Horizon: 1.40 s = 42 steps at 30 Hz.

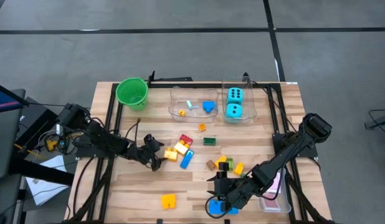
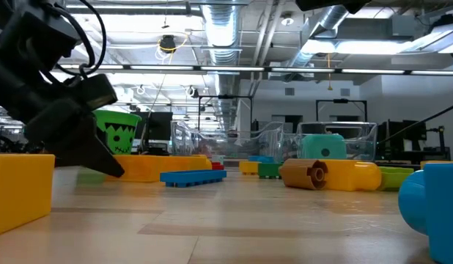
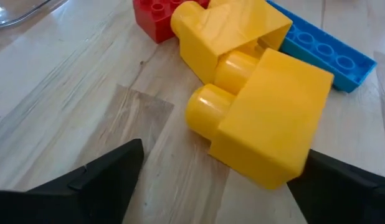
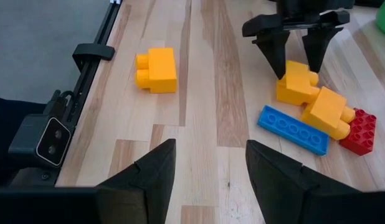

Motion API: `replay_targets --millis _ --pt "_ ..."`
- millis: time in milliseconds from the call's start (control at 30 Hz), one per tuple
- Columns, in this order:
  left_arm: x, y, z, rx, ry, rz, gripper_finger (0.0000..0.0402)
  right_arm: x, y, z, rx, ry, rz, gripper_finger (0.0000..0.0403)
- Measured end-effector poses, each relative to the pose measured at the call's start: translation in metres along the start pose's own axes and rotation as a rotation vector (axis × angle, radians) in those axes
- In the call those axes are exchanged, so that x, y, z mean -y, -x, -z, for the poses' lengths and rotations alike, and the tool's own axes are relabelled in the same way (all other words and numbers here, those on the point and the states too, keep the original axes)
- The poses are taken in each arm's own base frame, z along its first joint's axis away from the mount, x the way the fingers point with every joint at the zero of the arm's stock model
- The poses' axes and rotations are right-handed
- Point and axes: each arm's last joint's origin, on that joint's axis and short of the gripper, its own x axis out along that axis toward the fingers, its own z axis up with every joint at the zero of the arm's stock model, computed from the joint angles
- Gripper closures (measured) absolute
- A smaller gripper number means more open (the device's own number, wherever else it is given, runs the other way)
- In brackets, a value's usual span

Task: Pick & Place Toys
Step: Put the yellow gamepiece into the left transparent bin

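Note:
Two yellow blocks lie side by side on the wood, next to a red block (image 3: 156, 18) and a long blue block (image 3: 329, 50). My left gripper (image 3: 225, 152) is open, low over the table, with one finger on each side of the nearer yellow block (image 3: 267, 118). The right wrist view shows the same: my left gripper (image 4: 297, 68) straddles the yellow block (image 4: 295, 84). My right gripper (image 4: 208, 168) hangs open and empty above the near part of the table, over a blue block (image 1: 214, 208). Two cyan dice (image 1: 235, 102) sit in a clear tub. My left gripper comes slanting down from the table's left, its fingers on either side of the yellow block, one by the plain end (image 3: 286, 155), the other on the side of the studs. The block lies on the table. One finger (image 3: 342, 186) is right beside the block's corner; whether it touches I cannot tell.
A green bucket (image 1: 131, 93) and two clear tubs (image 1: 192, 106) stand at the far side. A lone yellow block (image 1: 168, 200) lies near the front edge. More small blocks (image 1: 225, 163) are scattered mid-table. A tub with pink cards (image 1: 275, 190) sits near the right edge.

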Motion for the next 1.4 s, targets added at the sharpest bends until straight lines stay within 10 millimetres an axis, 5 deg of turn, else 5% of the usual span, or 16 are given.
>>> replay_targets --millis 267,700,1133,1400 --pt "0.001 0.000 -0.001 0.005 0.053 0.002 0.0145 0.000 0.000 0.000 0.000 0.000 0.000 0.0217" --pt "0.002 0.000 -0.001 0.001 0.058 0.019 0.0385 0.000 0.000 0.000 -0.001 0.000 -0.001 0.0217" --pt "0.008 0.007 -0.005 0.053 0.055 0.038 0.0399 0.000 0.000 0.000 -0.001 -0.001 -0.002 0.0217" --pt "0.015 0.041 -0.040 0.305 0.038 0.103 0.0400 0.000 0.000 0.000 -0.001 0.000 -0.002 0.0217"
